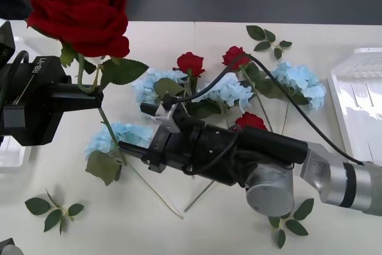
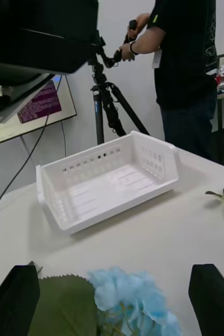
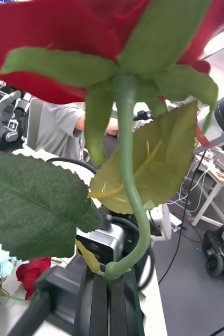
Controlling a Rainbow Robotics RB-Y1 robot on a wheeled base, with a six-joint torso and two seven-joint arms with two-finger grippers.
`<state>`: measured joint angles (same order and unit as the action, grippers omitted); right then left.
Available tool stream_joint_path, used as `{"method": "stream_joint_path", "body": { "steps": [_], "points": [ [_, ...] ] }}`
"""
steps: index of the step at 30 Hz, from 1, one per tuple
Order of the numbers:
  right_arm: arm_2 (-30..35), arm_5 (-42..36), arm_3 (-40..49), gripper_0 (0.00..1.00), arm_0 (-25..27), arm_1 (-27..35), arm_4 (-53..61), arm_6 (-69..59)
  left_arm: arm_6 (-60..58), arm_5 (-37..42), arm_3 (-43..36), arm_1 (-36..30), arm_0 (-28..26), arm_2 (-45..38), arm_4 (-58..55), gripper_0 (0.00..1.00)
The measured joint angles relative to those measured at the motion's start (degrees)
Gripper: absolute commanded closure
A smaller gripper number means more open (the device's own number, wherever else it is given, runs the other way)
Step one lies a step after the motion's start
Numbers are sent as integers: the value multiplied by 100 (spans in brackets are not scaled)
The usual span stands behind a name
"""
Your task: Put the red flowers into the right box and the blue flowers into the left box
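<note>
So the left gripper [image 3: 110,294] has its jaws clamped tight on the green stem of a red rose [image 1: 80,7], holding it up off the bench over the left side, bloom on top. The right gripper [image 2: 112,299] has its jaws spread wide, reaching across the middle of the bench well above a blue flower [image 2: 135,304] and its big leaf. More blue flowers [image 1: 230,91] and three red roses [image 1: 190,63] are piled mid-bench toward the far edge. The right box [image 1: 358,103] sits at the right edge. The left box [image 2: 106,181] is near the left edge, nothing visible inside. Loose leaf sprigs [image 1: 54,210] lie near the corners.
</note>
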<state>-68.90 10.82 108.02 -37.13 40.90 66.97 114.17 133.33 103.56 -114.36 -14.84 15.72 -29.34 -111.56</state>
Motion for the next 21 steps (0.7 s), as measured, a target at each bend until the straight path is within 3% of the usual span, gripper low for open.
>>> {"method": "stream_joint_path", "body": {
  "steps": [13,21],
  "points": [
    [-234,0,632,16,0,1172,72,-3,0,1,39,23,0,-127,97,100],
    [-368,1,1250,16,0,1333,231,-303,7,0,45,427,7,-127,479,100]
  ]
}}
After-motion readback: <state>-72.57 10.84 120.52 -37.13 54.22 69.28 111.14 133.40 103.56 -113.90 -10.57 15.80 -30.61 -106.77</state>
